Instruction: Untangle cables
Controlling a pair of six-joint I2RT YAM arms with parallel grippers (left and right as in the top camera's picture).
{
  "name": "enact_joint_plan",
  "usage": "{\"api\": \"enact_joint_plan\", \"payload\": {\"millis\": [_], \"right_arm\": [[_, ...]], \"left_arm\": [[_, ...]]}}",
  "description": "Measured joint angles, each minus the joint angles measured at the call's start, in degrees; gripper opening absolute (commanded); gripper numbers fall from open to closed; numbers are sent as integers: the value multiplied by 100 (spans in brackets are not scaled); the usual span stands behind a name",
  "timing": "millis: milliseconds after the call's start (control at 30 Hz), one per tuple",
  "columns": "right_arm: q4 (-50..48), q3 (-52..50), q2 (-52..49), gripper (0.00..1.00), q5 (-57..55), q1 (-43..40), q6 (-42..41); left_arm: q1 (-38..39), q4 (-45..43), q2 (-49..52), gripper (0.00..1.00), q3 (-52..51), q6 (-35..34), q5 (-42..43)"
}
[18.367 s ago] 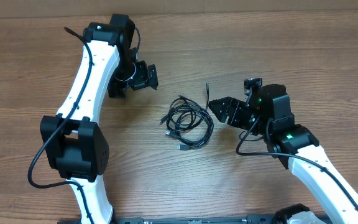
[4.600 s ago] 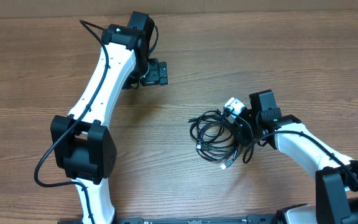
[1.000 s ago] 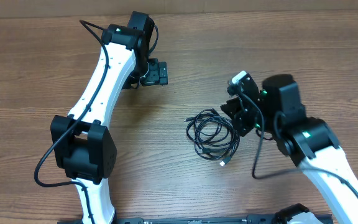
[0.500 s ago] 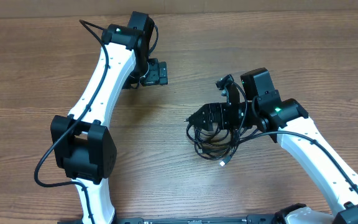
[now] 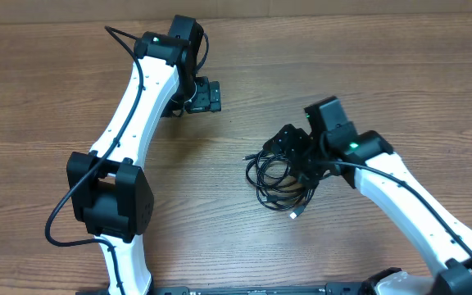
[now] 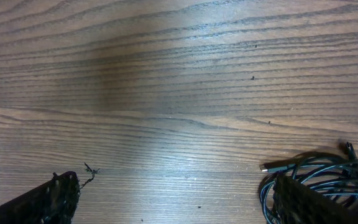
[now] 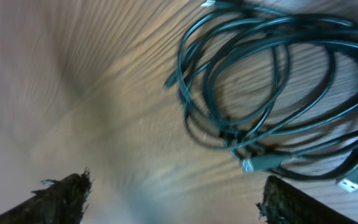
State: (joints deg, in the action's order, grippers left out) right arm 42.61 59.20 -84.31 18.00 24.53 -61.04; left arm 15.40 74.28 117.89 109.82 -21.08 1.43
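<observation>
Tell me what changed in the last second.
The right gripper moved from beside the cables to over the edge of the bundle on its own side. It is open and holds nothing. The cables lie where they were. The left gripper stayed open, well away from them.

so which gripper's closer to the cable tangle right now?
Right. The right gripper hangs over the upper-right edge of the cables; the left gripper sits well apart, up-left of them.

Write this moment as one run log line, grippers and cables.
left gripper: open, apart from cables | right gripper: open, at edge of cables, holding nothing | cables: tangled, on table
</observation>
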Motion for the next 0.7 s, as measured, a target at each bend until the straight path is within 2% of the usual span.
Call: {"api": "enact_joint_plan", "payload": {"millis": [133, 300, 533, 700], "right_arm": [[-155, 0, -420, 73, -555, 103, -750], [-291, 0, -887, 66, -866, 107, -1519], [-431, 0, -1080, 55, -1156, 107, -1888], [-448, 0, -1178, 52, -1381, 105, -1947]], "left_arm": [[0, 0, 0, 99, 0, 0, 0], [0, 0, 0, 99, 0, 0, 0], [0, 0, 0, 100, 0, 0, 0], [0, 0, 0, 100, 0, 0, 0]]}}
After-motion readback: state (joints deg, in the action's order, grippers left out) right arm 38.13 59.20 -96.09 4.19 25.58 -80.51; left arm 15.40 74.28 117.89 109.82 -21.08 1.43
